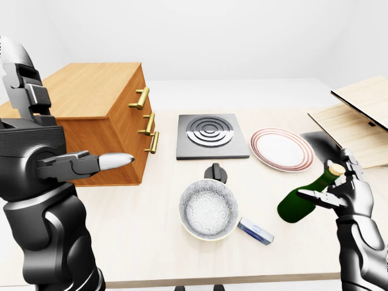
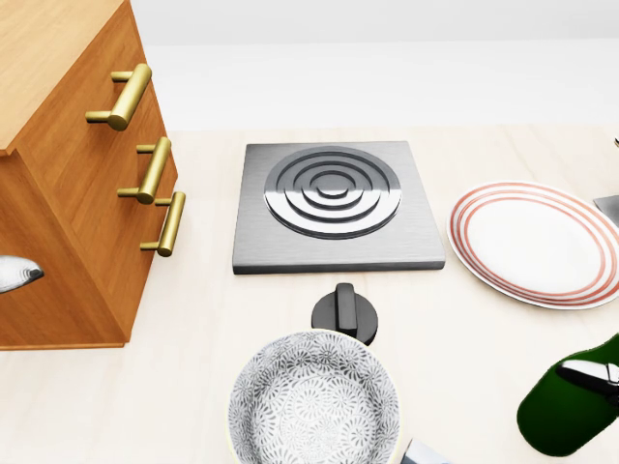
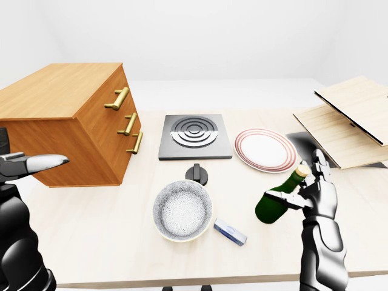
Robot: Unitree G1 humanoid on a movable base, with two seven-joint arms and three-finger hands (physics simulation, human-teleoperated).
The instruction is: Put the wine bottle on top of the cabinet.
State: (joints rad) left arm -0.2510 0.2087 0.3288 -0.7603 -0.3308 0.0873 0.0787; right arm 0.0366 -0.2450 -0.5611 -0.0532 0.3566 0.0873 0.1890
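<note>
The green wine bottle (image 1: 298, 205) with a tan cork leans tilted over the table at the right of the left-eye view. My right hand (image 1: 330, 189) is closing in on it at the neck, one finger (image 2: 587, 373) lying across the glass. The wooden cabinet (image 1: 91, 92) with brass handles stands at the left, its top bare. Beside the cabinet's near side hovers my left hand (image 1: 118, 160), fingers stretched out and open, holding nothing. Its tip (image 2: 17, 274) shows at the left edge of the head view.
Between cabinet and bottle lie a grey hob plate (image 1: 211, 134), a black knob (image 1: 215, 173), a patterned bowl (image 1: 208, 209) and a small blue-white box (image 1: 254, 231). A red-ringed plate (image 1: 280, 149) sits above the bottle. Wooden boards (image 1: 357, 121) rise at the right.
</note>
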